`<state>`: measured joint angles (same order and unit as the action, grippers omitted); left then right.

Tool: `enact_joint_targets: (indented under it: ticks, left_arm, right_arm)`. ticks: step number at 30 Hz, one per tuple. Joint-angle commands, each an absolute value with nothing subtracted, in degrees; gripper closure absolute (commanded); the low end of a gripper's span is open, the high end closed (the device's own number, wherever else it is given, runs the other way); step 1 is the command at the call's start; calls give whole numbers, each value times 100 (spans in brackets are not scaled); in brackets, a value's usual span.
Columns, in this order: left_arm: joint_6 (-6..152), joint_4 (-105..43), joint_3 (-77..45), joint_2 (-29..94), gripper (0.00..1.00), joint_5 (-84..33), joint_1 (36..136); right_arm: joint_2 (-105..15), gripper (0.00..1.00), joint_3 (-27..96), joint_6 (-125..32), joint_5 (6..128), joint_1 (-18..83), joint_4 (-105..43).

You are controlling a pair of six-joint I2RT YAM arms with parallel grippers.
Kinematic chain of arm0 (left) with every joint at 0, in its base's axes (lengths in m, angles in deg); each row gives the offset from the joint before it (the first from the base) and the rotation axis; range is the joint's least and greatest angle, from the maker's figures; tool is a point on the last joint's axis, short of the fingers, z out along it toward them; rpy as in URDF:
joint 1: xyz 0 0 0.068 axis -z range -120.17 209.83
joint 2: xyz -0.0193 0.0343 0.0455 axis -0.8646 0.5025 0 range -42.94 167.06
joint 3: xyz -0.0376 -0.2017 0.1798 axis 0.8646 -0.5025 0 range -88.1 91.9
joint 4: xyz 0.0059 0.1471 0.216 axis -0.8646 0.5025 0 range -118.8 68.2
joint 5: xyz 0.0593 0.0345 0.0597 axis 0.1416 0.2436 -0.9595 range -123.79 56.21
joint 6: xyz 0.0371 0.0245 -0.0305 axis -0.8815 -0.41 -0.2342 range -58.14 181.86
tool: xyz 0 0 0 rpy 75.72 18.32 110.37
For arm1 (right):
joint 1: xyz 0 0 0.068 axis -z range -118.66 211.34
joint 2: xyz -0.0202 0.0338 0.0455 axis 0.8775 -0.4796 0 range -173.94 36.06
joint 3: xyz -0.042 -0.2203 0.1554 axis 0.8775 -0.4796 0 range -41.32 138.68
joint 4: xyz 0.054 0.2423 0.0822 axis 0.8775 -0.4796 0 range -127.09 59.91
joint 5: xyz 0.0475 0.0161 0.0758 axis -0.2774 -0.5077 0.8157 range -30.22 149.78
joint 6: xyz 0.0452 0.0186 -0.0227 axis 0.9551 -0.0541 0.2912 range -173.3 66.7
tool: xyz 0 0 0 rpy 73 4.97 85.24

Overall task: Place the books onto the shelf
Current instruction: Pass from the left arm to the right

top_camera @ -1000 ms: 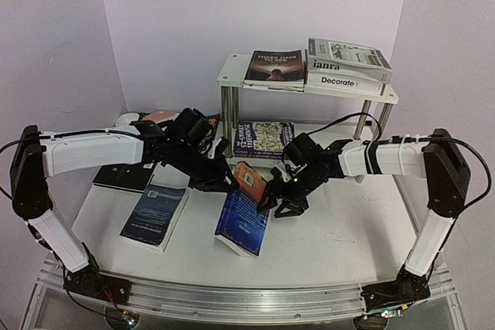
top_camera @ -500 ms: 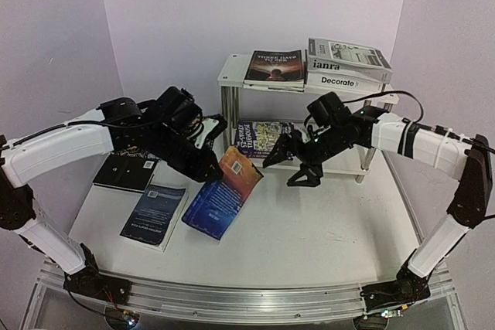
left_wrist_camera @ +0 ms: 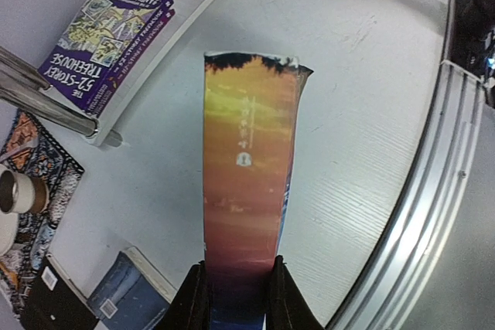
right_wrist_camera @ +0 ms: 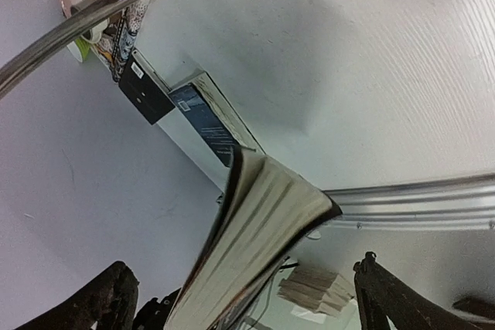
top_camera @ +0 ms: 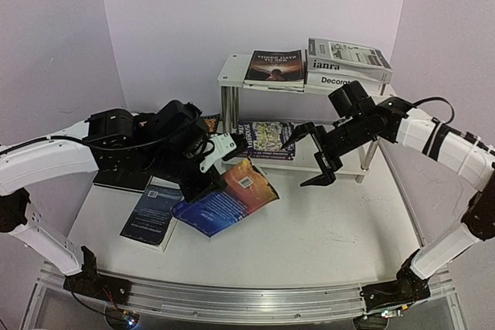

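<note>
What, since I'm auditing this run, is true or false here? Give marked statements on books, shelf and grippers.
The left gripper is shut on the orange-and-blue book. True.
The right gripper grips that book too. False: its jaws stand open and empty, apart from it.
The shelf has a bare top board. False: a dark book, janra and Decorate lie there.
A purple Treehouse book lies on the lower board. True.

— What does the left arm (top_camera: 69, 156) hide from above?
— Most of the black book (top_camera: 112, 182) and the placemat (top_camera: 210, 121). The right arm (top_camera: 433, 133) covers the end of the Decorate (top_camera: 329, 81) title.
— And in the wrist views?
— The orange book (left_wrist_camera: 244, 168) runs off the bottom edge, and so do the right fingers (right_wrist_camera: 116, 299).
</note>
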<state>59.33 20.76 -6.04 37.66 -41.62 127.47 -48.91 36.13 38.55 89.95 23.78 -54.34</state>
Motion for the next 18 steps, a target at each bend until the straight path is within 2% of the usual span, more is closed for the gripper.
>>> enact_joint_targets:
  ticks: [1, 8, 18]
  left_arm:
    - [5333, 1208, -249, 3749, 100, -5519, 12928]
    - [4880, 761, -311, 3873, 100, -5737, 13058]
    - [4666, 352, -225, 4038, 100, -5618, 13051]
  right_arm:
    - [-4439, 2, 3371, 5392, 9180, 2377, -5644]
    - [-4078, 3, 3199, 6212, 8827, 2359, -5642]
    - [-4240, 6, 2940, 7096, 8303, 2063, -4276]
